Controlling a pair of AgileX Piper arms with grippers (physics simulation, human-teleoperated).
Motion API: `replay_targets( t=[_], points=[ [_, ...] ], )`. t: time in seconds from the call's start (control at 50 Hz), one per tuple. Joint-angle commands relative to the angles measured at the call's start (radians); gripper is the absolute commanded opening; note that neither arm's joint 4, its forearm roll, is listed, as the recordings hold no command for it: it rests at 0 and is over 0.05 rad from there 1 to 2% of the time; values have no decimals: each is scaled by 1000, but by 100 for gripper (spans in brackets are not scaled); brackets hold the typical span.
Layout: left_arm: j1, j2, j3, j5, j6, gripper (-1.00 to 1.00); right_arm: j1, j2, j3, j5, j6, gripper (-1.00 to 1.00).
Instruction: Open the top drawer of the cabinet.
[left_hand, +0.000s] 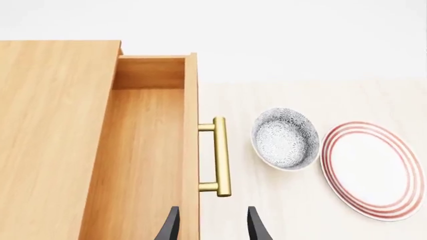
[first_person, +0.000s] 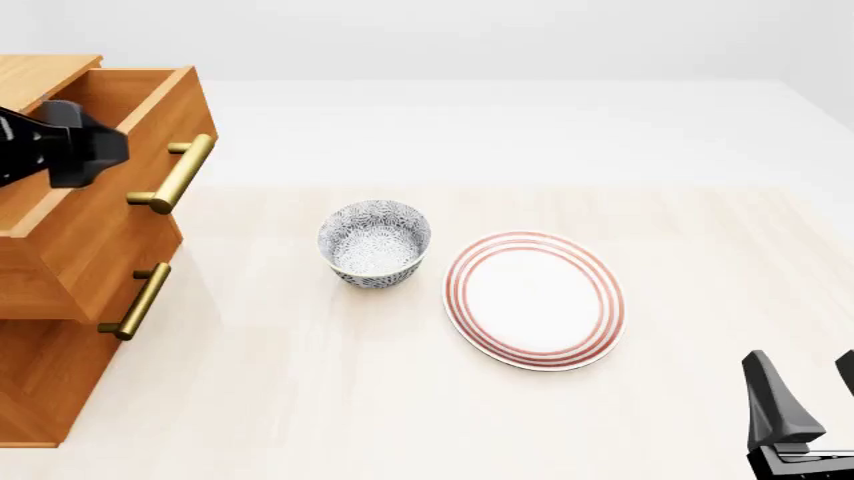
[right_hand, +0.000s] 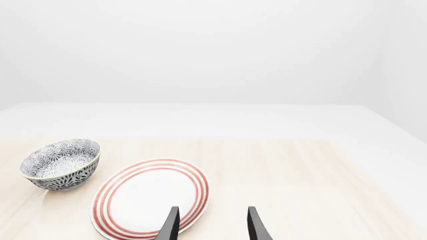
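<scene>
1. at the table's left edge stands the cabinet (first_person: 40, 380), and its top drawer (first_person: 94, 190) sits pulled out past the two fronts below, its inside bare in the left wrist view.
2. the left gripper (left_hand: 213, 225) hangs above the drawer front, fingers apart and holding nothing; one tip shows over the front board, the other out beyond it, and the handle (left_hand: 221, 156) lies ahead of them, not between.
3. the right gripper (first_person: 805, 400) rests low at the near right, fingers apart, well away from the cabinet.
4. a bowl (first_person: 375, 243) and a plate (first_person: 534, 298) lie mid-table, near each other and clear of the drawer's path.
5. the drawer looks like a stiff wooden box, likely light while it is bare, and should slide straight on its runners.
6. the brass bar looks hard and smooth, so fingers closed around its middle, between the two posts, would likely pull truest; a grip near one end could skew the box.
7. judged by how far it stands out, the task looks largely done.
</scene>
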Motion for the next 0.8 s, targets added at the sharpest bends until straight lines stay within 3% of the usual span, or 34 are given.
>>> replay_targets(
  t=[0.02,0.8],
  points=[
    [-6,34,4,-34,-6,100,0,0,0,0,0,100],
    [19,55,69,-113,-25,100,0,0,0,0,0,100]
  ],
)
